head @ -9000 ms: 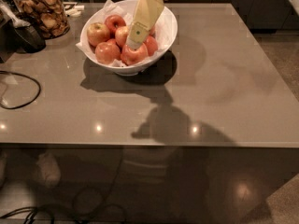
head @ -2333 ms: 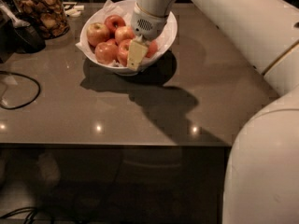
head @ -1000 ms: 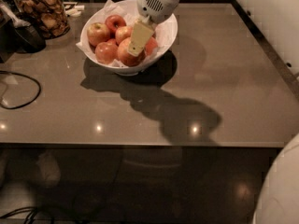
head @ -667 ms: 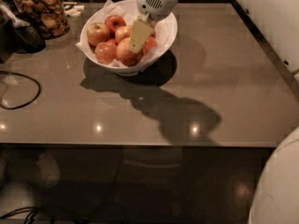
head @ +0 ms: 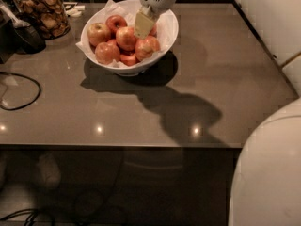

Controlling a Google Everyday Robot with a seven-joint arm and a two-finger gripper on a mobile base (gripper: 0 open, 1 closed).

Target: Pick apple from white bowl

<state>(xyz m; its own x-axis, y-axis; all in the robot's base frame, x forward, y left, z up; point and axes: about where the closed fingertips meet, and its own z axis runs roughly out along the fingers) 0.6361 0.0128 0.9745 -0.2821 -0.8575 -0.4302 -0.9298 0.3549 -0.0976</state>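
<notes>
Gripper (head: pixel 143 25) is lowered from above into bowl (head: pixel 170 28) on counter (head: pixel 221 65), wrist tilted, tip amid apples (head: pixel 126 37). Grip state cannot be told.

My gripper (head: pixel 143 25) hung over the white bowl (head: pixel 170 27), with its upper body cut off by the top edge. It covered part of one apple (head: pixel 154 30) and the bowl's far rim. The glass jar (head: pixel 42 13) was cropped at the top. My white shell (head: pixel 268 173) ran off right and bottom, and the cable (head: pixel 39 91) ran off left.
</notes>
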